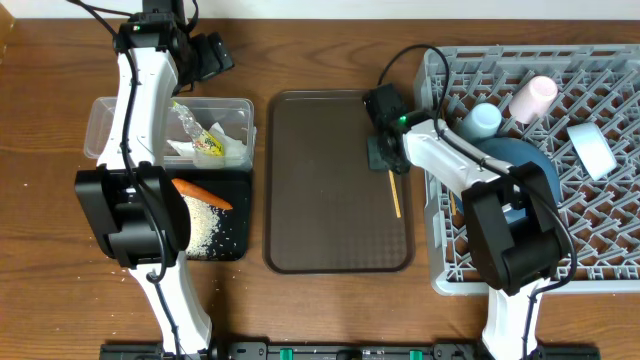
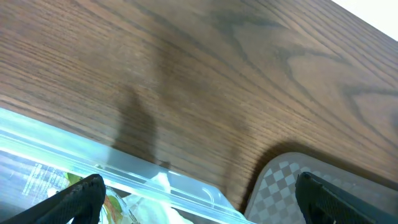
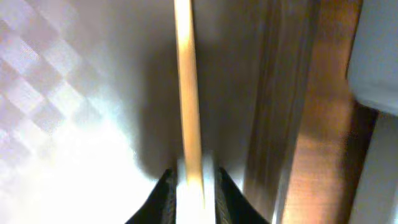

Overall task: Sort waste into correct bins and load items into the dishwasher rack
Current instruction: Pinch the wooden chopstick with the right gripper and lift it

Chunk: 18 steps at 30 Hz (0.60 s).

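Right hand [image 3: 193, 179] astride 1 chopstick [image 3: 185, 74]

Readable text, labels, brands, numbers: none.
- Clear tub [image 2: 134, 176], left wrist view: fine lines of print show through its wall, too small and blurred to read.
- Wrapper [image 1: 206, 137], overhead view: yellow and green printing, no letters legible.
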{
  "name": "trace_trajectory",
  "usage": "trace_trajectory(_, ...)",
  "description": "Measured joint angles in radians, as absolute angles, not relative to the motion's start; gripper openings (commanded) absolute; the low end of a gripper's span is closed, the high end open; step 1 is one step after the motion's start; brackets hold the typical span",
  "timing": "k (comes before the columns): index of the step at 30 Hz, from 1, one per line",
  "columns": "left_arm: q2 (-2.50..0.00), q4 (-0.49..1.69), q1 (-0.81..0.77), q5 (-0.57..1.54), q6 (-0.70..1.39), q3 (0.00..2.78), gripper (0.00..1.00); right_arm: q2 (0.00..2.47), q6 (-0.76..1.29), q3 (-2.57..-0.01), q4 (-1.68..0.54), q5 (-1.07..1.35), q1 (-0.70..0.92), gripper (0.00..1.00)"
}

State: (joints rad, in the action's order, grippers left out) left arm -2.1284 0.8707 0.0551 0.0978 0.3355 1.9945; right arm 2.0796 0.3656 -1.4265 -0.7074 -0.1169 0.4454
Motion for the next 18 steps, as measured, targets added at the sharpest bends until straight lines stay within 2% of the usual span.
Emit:
trace_trajectory(5,-2.128,0.871,0.055,0.098,0.336,1.995,0.98,2.080,0.364,-1.438,-0.790,-0.078,0.445,0.24)
trace_trajectory(10,-2.128,0.871,0.055,0.098,0.336,1.995,0.98,2.080,0.363,-1.438,-0.791,-0.058,0.445,0.21)
trace_trajectory(15,-2.128,0.871,0.055,0.098,0.336,1.995,0.98,2.080,0.364,-1.438,-0.790,-0.040,0.442,0.24)
trace_trajectory(16,-2.128,0.871,0.055,0.098,0.336,1.995,0.98,2.080,0.363,-1.438,-0.788,-0.036,0.440,0.22)
trace_trajectory(18,-2.128,0.871,0.055,0.098,0.336,1.995,0.98,2.080,0.361,-1.438,-0.787,-0.031,0.440,0.12)
